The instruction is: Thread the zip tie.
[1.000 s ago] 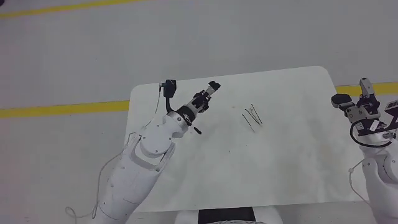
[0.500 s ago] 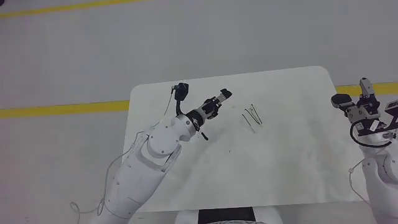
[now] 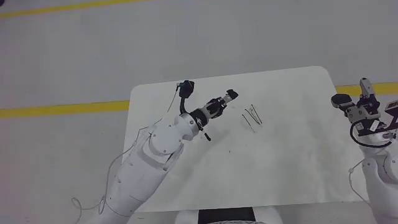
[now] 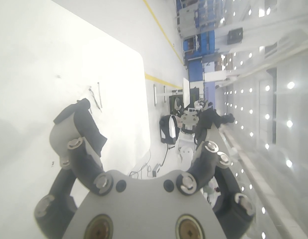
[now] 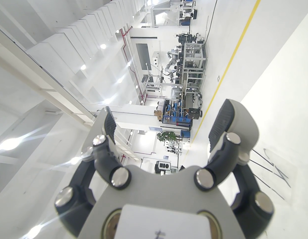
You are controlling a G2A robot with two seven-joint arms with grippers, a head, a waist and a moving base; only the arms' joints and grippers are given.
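White table [image 3: 286,162] held the thin dark zip ties [image 3: 252,117], which lay loose near the middle with nothing gripping them.
Left gripper [image 3: 231,93] hovered well above the table, short of the ties, spread wide and empty. Right gripper [image 3: 365,93] sat past the table edge, well apart, also spread wide. Judged best: lower over one tie's end and pinch the strip squarely, leaving the tail free for threading.

Top view: high above, looking down on the whole desk [image 3: 286,155] plus the floor around it. Left wrist view: close behind the left pincer [image 4: 144,113], well above the desk, facing along it past the zip ties [image 4: 96,98] into the room. It shares the desk and ties with the top view. Right wrist view: close behind the right pincer [image 5: 169,115], at the desk's edge, facing the hall.
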